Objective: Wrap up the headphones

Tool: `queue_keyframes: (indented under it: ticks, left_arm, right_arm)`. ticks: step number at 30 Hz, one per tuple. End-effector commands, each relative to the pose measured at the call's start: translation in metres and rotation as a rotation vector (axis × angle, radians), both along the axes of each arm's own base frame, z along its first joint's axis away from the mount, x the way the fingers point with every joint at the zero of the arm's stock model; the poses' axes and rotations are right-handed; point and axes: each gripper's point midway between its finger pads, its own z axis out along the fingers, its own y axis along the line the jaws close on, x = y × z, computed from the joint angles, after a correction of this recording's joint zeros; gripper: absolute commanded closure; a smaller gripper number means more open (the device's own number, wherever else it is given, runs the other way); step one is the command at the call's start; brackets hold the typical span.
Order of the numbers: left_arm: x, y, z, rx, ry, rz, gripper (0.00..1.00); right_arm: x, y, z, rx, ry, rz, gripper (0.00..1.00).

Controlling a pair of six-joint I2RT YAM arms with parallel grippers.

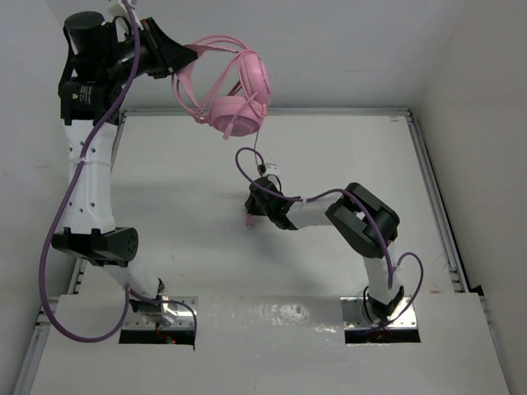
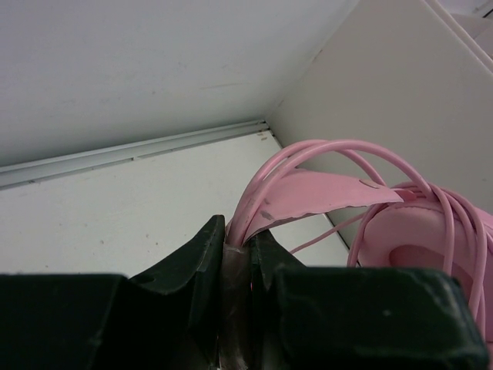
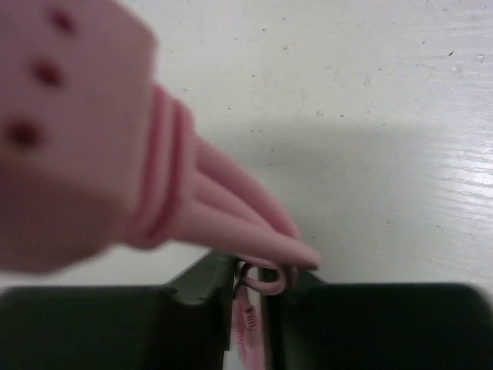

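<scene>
While aloft in left end effector, headphones, cord around headband.

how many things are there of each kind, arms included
pink headphones: 1
robot arms: 2 (left arm, right arm)
total: 3

I see the headphones, up above the table, are pink plastic, smooth and a bit shiny. Their cord looks like smooth rubber. The left gripper is dull black plastic. The table is painted white, somewhat shiny, a little rough and speckled. The rail at the table's far edge looks like dull metal.
</scene>
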Motion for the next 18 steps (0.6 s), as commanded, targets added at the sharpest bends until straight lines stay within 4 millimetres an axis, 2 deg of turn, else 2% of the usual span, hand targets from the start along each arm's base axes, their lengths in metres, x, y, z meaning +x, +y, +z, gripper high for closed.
queue_keyframes:
  ticks: [1,2,4,5,6,7,8,10,11,12,13,15,16,18]
  left_arm:
    - [-0.018,0.0,0.04,-0.061,-0.084,0.014,1.0]
    - [-0.015,0.003,0.04,-0.063,-0.082,0.04,1.0]
    - [-0.002,0.012,0.029,-0.085,-0.034,0.101,1.0]
    - [0.009,0.023,0.027,-0.097,-0.033,0.159,1.0]
    - [0.021,0.038,0.017,-0.113,-0.006,0.206,1.0]
    - [0.031,0.045,0.011,-0.159,0.031,0.226,1.0]
    - [0.039,0.052,0.015,-0.18,0.007,0.238,1.0]
    - [0.055,0.057,0.014,-0.221,0.001,0.262,1.0]
    - [0.062,0.062,0.014,-0.231,-0.007,0.288,1.0]
    - [0.071,0.065,0.009,-0.245,0.004,0.308,1.0]
    - [0.076,0.07,0.011,-0.252,-0.009,0.326,1.0]
    - [0.084,0.074,0.009,-0.224,-0.035,0.344,1.0]
    - [0.089,0.082,0.004,-0.204,-0.044,0.394,1.0]
    - [0.095,0.091,-0.004,-0.13,-0.076,0.438,1.0]
  right_arm:
    - [0.01,0.004,0.007,-0.012,-0.018,-0.011,0.93]
    - [0.009,0.004,0.007,-0.018,-0.017,-0.006,1.0]
    - [0.003,0.009,0.012,-0.047,-0.039,0.071,1.0]
    - [-0.001,0.015,0.023,-0.058,-0.067,0.12,1.0]
    - [-0.015,0.026,0.027,-0.113,-0.11,0.224,1.0]
    - [-0.03,0.039,0.033,-0.117,-0.123,0.317,1.0]
    - [-0.041,0.051,0.041,-0.125,-0.143,0.392,1.0]
    - [-0.081,0.092,0.064,-0.094,-0.19,0.629,1.0]
    - [-0.103,0.105,0.065,-0.103,-0.191,0.73,1.0]
    - [-0.116,0.116,0.064,-0.09,-0.17,0.795,1.0]
    - [-0.127,0.137,0.085,-0.028,-0.176,0.871,1.0]
    - [-0.148,0.15,0.082,-0.022,-0.122,0.964,1.0]
    - [-0.151,0.165,0.104,0.004,-0.158,1.0,1.0]
    - [-0.167,0.17,0.11,-0.064,-0.176,1.079,1.0]
